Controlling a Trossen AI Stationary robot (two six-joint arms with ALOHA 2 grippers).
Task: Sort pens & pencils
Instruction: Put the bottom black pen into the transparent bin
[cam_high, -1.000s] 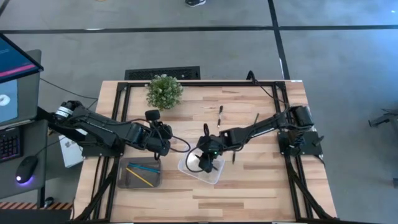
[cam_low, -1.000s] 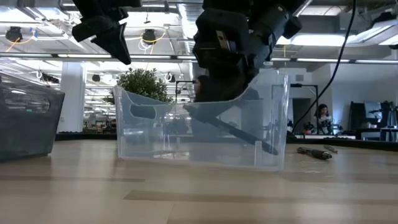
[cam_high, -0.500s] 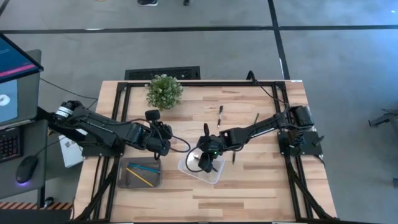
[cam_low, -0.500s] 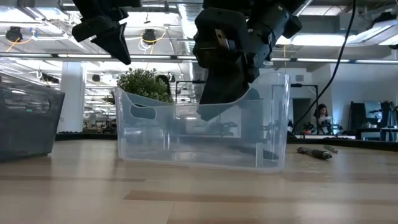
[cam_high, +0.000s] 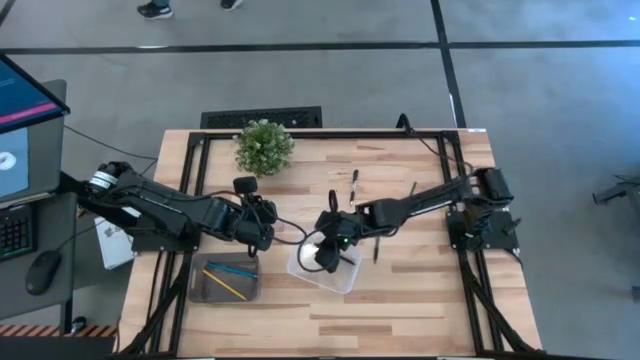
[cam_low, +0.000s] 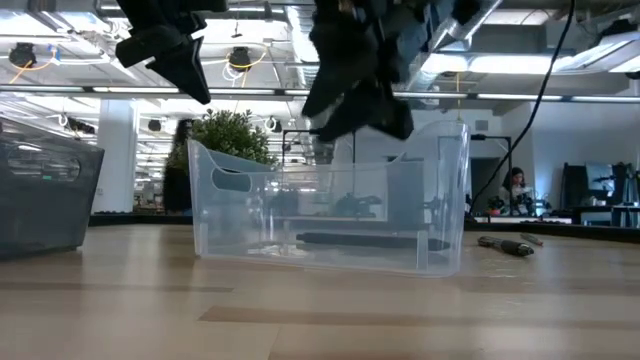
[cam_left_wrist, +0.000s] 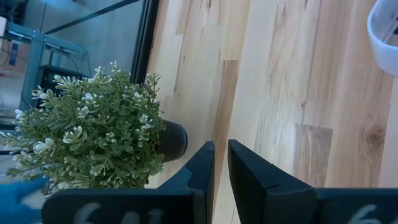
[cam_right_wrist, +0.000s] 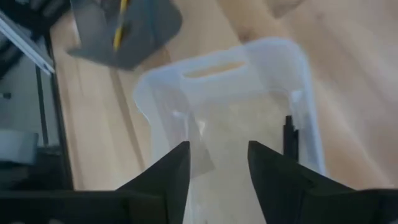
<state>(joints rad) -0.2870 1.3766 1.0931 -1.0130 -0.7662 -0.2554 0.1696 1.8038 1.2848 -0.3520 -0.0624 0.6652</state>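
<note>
The table (cam_high: 420, 300) carries a plant (cam_high: 264, 147) near its back edge, left of centre. A tray (cam_high: 205, 290) sits near the front-left corner and holds two pencils (cam_high: 231, 276). A bin (cam_high: 300, 267) stands right of the tray, near the table centre, with one pen (cam_low: 365, 240) lying flat on its floor. Three more pens (cam_high: 354, 184) lie on the table behind and right of the bin, towards the right edge. The right gripper (cam_high: 330, 257) hangs above the bin. The left gripper (cam_high: 262, 225) hangs above the table between plant and tray.
</note>
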